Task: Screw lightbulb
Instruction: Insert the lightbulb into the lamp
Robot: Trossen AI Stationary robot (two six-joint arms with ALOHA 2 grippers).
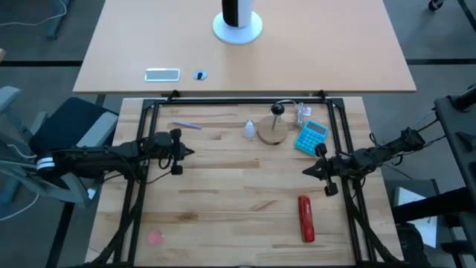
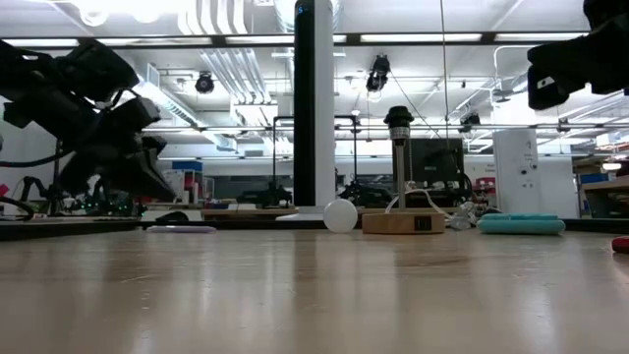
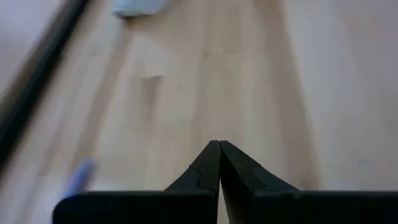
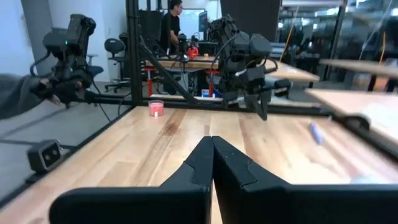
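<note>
The small white lightbulb lies on its side on the wooden table, just left of the round wooden disc with its dark-topped post; in the low view the bulb rests beside the disc. My left gripper hovers shut and empty over the table's left half, its fingertips together in the left wrist view. My right gripper hovers shut and empty at the right, its fingertips together in the right wrist view.
A blue calculator lies right of the disc. A red tool lies near the front right, a pink object at the front left, a purple pen at the far left. A black frame borders the table. A person stands in the room beyond.
</note>
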